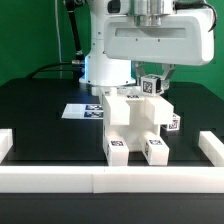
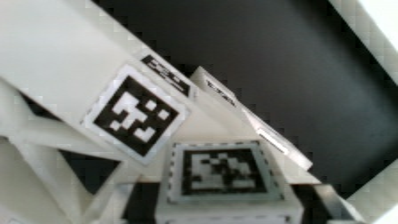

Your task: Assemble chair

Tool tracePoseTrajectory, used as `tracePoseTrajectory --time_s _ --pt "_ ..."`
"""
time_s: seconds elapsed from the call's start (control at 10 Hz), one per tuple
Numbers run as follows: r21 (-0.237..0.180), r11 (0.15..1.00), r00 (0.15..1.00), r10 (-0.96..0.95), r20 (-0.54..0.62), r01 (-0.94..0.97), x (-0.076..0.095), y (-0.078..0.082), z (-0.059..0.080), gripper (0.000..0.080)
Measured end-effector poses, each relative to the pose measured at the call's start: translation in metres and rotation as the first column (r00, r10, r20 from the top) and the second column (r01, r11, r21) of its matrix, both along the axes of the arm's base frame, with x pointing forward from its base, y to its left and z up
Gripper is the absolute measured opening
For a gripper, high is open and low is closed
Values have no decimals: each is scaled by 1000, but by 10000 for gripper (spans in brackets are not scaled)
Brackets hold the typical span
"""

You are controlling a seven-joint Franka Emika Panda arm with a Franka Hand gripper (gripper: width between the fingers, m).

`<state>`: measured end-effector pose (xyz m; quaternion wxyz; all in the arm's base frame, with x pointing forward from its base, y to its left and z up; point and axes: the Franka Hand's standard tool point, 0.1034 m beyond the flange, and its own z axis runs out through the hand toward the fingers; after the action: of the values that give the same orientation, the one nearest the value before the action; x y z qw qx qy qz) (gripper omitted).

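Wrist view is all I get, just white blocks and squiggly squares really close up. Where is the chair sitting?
Observer: The chair sits in the middle of a black table.
Operator: Is anything in front of it?
Observer: Yes, a long white wall runs between it and the exterior camera.
Operator: And behind it?
Observer: The marker board lies flat behind it, toward the exterior view's left.
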<state>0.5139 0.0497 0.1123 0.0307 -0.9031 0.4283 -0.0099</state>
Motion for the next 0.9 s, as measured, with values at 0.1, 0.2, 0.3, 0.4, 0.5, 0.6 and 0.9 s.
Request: tracePoseTrajectory --time_s 0.1,0.2,0.3,0.4,0.5,0.6,0.9 --pt "7 998 998 -58 -3 58 0 1 0 281" --pt "8 997 997 -80 -4 80 0 1 0 281" --pt "9 996 996 -89 -5 89 0 1 0 281" --pt "7 998 998 -60 -4 60 0 1 0 340" --pt "5 1000 1000 9 -3 -9 0 1 0 507" --pt "4 1000 1000 19 -4 -19 0 1 0 507" --pt "-9 958 958 288 8 -288 0 4 0 640"
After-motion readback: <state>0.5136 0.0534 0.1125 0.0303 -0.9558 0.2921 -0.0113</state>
